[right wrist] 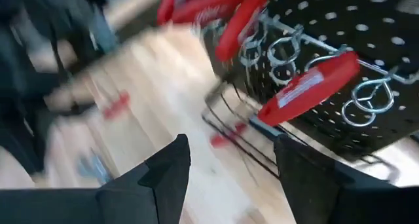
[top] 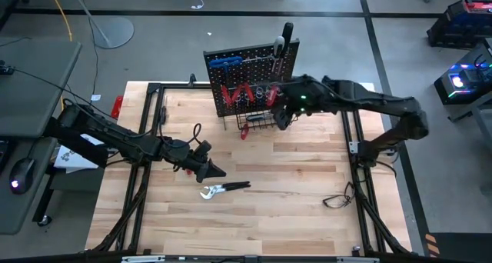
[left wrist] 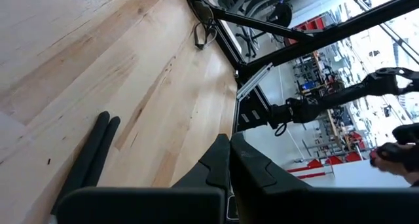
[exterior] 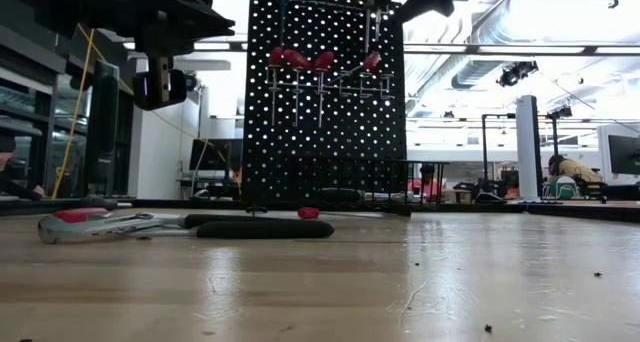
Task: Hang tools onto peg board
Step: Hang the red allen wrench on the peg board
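A: Board?

B: I see the black perforated peg board (top: 250, 78) upright at the desk's (top: 292, 201) far edge. Red-handled screwdrivers (top: 242, 92) hang in its metal rings, handles up, shafts down; blue hex keys (top: 224, 61) up top.

A: My right claw (right wrist: 229, 162) sits just before the rings, released, nothing between its fingers.

B: Left claw (top: 209, 171) hovers mid-desk, clenched, empty. Silver pliers (top: 223, 189) lie flat near it, long axis roughly along the pale wood planks. Concrete floor around.
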### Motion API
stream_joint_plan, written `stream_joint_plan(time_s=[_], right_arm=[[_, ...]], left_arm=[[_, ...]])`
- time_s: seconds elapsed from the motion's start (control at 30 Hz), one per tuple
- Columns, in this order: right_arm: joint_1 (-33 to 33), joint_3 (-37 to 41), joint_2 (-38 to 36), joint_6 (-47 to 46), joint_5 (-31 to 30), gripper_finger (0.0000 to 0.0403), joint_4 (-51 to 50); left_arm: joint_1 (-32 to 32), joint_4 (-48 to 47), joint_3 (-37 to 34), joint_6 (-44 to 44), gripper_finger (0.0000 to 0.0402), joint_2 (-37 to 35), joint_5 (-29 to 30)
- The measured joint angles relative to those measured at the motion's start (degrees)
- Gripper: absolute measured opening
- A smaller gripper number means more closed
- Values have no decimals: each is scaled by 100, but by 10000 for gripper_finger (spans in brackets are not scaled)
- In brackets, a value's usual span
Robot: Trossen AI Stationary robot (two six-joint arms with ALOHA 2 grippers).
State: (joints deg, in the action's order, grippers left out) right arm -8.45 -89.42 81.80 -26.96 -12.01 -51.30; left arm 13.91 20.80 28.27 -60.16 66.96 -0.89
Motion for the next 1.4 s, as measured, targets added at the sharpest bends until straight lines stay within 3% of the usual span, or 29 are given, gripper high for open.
stream_joint_plan(time_s=[0.23,0.47,0.63,0.9,1.13,1.4], right_arm=[[-131,2370,-1347,-1848,-509,209,2525],[-364,3818,-1384,-2859,-417,209,4687],[-496,3959,-1385,-2749,-673,209,5238],[-694,3907,-1150,-2717,-448,209,5321],[-818,3906,-843,-2701,-413,209,6083],[-893,3905,-791,-2683,-341,197,6054]], left_arm=[[-5,2,0,173,0,0,14],[-44,10,0,167,0,0,13],[-44,4,0,84,0,0,13],[-44,4,0,83,0,0,15],[-44,7,0,76,0,0,27],[-44,6,0,78,0,0,34]])
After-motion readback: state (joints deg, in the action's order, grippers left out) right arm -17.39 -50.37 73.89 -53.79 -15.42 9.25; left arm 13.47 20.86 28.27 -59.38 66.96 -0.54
